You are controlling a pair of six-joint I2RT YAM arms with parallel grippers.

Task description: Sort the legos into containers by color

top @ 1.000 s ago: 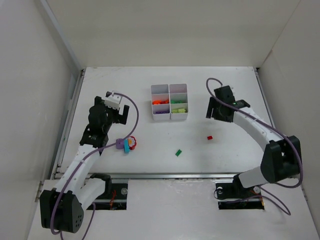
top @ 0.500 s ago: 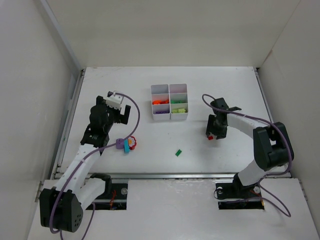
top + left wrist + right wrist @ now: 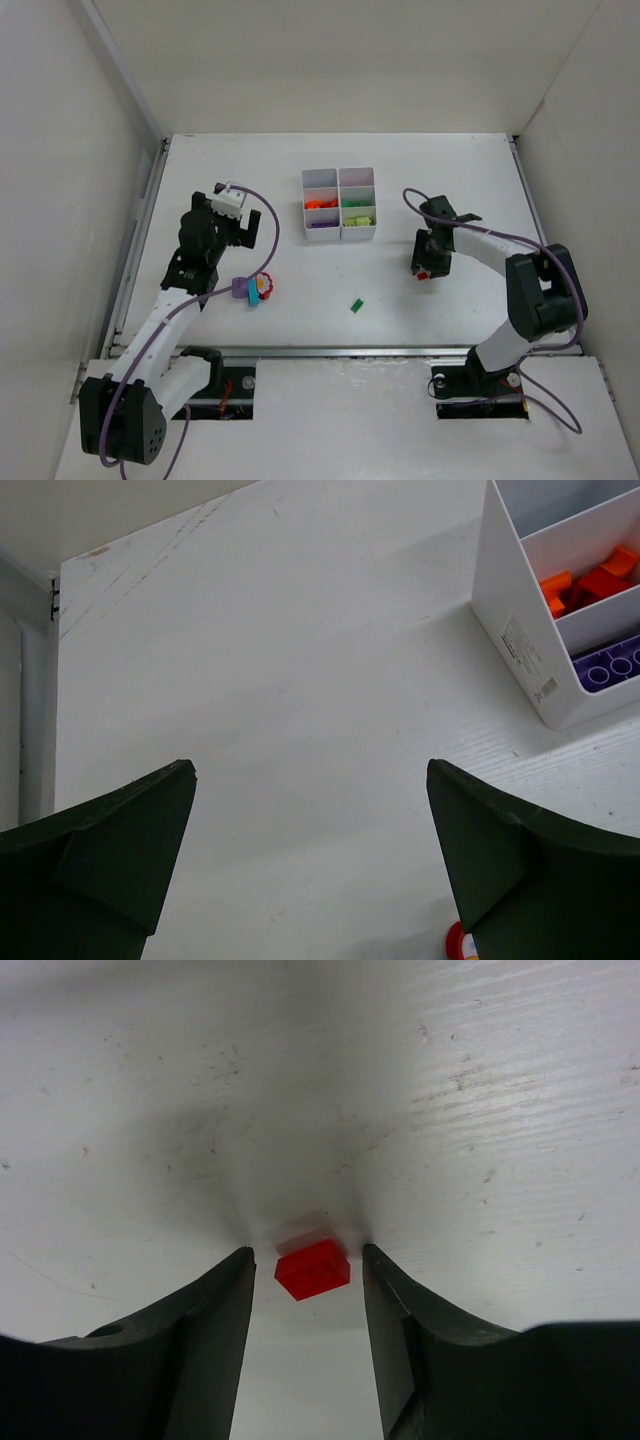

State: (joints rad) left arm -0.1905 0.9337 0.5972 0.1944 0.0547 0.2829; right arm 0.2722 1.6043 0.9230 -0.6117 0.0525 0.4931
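Now our right gripper [image 3: 427,268] has dropped over a red brick [image 3: 312,1268].
From above, it has left the tray [image 3: 339,171] and sits low toward the right edge of the bench [image 3: 480,180]; a green brick [image 3: 356,305] lies by the near edge. Left wrist: our left gripper [image 3: 310,780] hangs spread, idle. Right wrist: jaws spread, straddling the red brick untouched, so closing looks next.

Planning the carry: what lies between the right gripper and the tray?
Nothing but bare table between right gripper and tray, shown in the top external view.
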